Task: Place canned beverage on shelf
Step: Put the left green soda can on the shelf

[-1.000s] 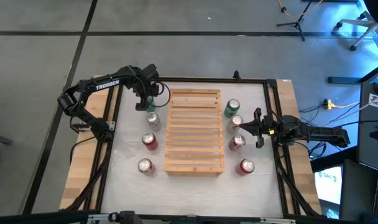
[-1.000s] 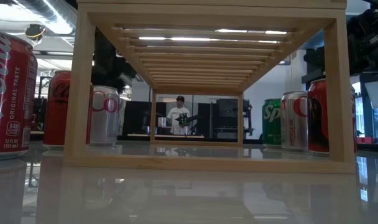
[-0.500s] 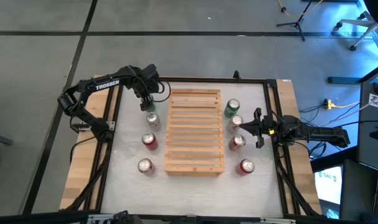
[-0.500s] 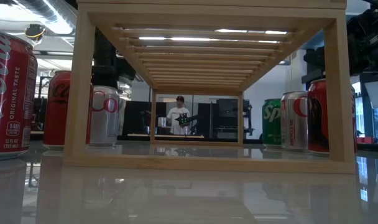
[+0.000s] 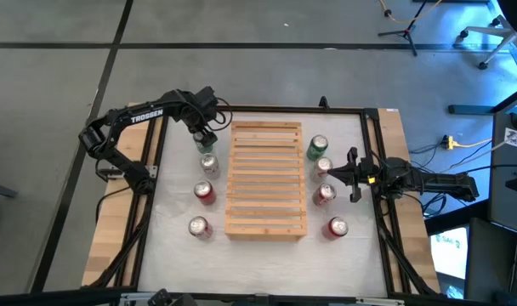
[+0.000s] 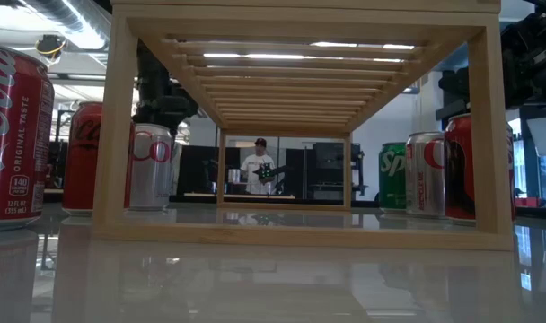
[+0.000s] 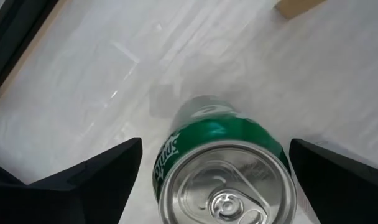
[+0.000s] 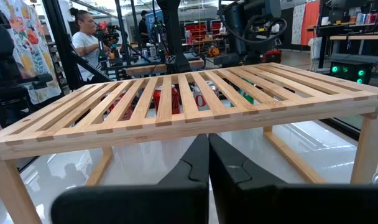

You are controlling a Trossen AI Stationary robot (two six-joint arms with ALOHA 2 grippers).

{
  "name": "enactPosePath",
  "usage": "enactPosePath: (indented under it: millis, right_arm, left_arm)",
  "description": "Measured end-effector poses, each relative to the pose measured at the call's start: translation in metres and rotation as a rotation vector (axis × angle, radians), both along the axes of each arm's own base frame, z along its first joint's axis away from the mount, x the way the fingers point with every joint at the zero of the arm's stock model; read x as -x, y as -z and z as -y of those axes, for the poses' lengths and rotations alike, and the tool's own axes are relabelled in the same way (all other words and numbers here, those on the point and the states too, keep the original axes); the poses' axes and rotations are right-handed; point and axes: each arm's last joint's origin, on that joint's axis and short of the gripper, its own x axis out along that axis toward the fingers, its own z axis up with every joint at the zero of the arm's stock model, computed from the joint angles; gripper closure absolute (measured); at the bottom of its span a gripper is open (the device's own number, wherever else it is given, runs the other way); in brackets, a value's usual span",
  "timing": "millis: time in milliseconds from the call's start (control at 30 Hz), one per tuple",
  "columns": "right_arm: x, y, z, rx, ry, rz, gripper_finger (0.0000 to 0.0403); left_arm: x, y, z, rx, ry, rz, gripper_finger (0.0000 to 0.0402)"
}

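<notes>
The left end effector (image 5: pixel 204 138) has moved over the green can (image 7: pixel 223 167), fingers wide, ready to grab it for the shelf (image 5: pixel 266 179)

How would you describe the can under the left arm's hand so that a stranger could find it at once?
Start at the slatted wooden shelf in the middle of the table. On its left side stands a row of cans; take the one at the far end, where the left hand hovers with fingers open on either side. It is the green can, the only green one in that row; its neighbours are silver and red.
</notes>
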Motion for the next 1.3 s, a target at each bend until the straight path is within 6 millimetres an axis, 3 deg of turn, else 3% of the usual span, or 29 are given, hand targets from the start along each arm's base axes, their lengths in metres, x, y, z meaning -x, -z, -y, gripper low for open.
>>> enactPosePath:
  millis: [633,1000,1300]
  right_arm:
    - [0.0,0.0,0.0,0.0,0.0,0.0,0.0403]
    - [0.0,0.0,0.0,0.0,0.0,0.0,0.0403]
    - [0.0,-0.0001,0.0,0.0,0.0,0.0,0.0403]
  left_arm:
    - [0.0003,0.0001,0.0,-0.004,-0.002,-0.007,0.0011]
    - [0.0002,0.0,0.0001,-0.004,0.006,-0.007,0.0063]
    - [-0.0005,-0.0002,0.0007,0.003,0.136,0.001,0.0107]
